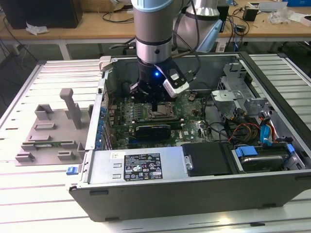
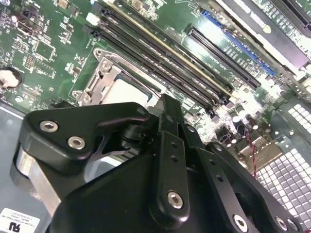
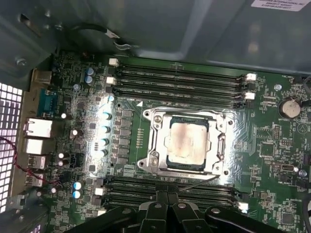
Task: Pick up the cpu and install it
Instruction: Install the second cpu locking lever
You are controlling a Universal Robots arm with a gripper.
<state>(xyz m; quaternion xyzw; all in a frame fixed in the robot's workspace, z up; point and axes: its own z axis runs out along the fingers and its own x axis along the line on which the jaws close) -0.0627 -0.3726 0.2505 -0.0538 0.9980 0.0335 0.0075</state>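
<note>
**Already seated: the cpu lies in its socket, gripper poised over it**

Squarely in the middle of the first wrist view, the cpu lies flat inside the metal-framed socket, its pale silver top stained with a brownish smear. In the second wrist view the same chip peeks out left of centre, partly hidden behind the black gripper. The fingers are pressed together with no gap between them and nothing held; their tip hangs just above the socket's edge, and whether it touches the board I cannot tell.

In the exterior view, the gripper hangs at centre frame, reaching down into the open computer case, directly over the socket on the green motherboard. A blue light glows on the arm's wrist. At the left of the frame, a grey plastic fixture sits on the slatted white table, well apart from the case. Rows of dark memory slots flank the socket above and below in the first wrist view.
</note>
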